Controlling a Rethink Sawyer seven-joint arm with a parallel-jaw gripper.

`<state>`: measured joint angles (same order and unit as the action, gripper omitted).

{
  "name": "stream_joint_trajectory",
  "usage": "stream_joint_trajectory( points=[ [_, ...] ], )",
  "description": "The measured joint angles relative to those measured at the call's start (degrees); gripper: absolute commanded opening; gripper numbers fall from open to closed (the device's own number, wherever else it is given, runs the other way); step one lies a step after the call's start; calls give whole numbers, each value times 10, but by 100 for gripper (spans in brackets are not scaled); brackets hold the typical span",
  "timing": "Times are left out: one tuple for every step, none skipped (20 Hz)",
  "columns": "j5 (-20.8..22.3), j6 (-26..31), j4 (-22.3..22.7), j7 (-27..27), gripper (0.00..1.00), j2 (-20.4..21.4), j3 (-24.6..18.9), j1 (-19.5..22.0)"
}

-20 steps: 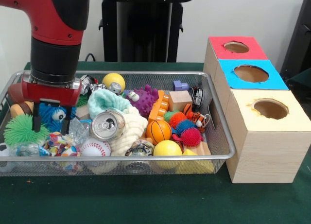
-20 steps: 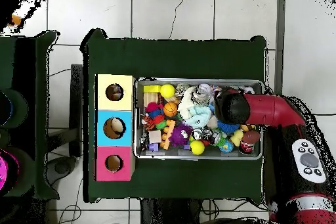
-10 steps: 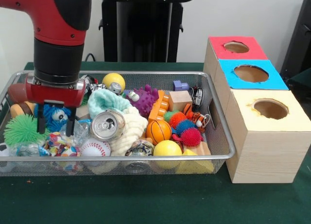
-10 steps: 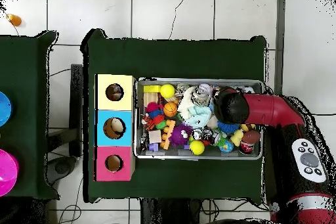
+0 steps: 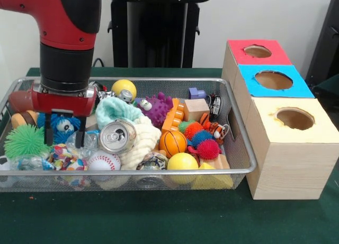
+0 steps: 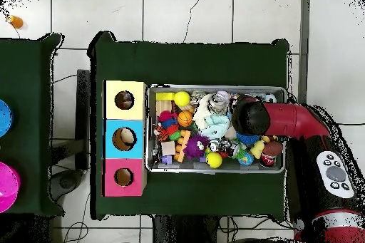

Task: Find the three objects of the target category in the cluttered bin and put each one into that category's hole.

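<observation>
The wire mesh bin (image 5: 159,80) is packed with toys. My gripper (image 5: 64,138) hangs open at its left end, fingers low on either side of a blue fuzzy toy with eyes (image 5: 63,125). A green spiky ball (image 5: 21,141) lies to its left and a silver can (image 5: 116,136) to its right. A baseball (image 5: 104,160), a basketball (image 5: 172,142) and two yellow balls (image 5: 182,162) (image 5: 123,88) lie further along. In the overhead view the arm's head (image 6: 249,117) covers the gripper over the bin (image 6: 214,88).
A wooden box stands right of the bin with a red hole (image 5: 258,51), a blue hole (image 5: 273,80) and a yellow hole (image 5: 295,118). A purple spiky toy (image 5: 156,109), an orange brick (image 5: 172,117), a wood block (image 5: 196,109) and cloths crowd the bin's middle.
In the front view the gripper has shifted a little right, onto the blue fuzzy toy. Its fingers stay apart. Nothing in the bin has moved.
</observation>
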<state>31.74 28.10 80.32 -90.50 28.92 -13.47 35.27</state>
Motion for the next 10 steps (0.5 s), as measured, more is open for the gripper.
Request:
stream_joint_trajectory(
  points=[
    [0,0,0,0,100,0,0,0],
    [0,-1,0,0,100,0,0,0],
    [1,-4,0,0,100,-1,0,0],
    [2,-6,0,0,100,-1,0,0],
    [3,-8,0,0,100,-1,0,0],
    [3,-10,0,0,100,-2,0,0],
    [4,-13,0,0,100,-2,0,0],
    [5,-15,0,0,100,-3,0,0],
    [5,-19,0,0,100,-4,0,0],
    [5,-22,0,0,100,-5,0,0]
  ],
)
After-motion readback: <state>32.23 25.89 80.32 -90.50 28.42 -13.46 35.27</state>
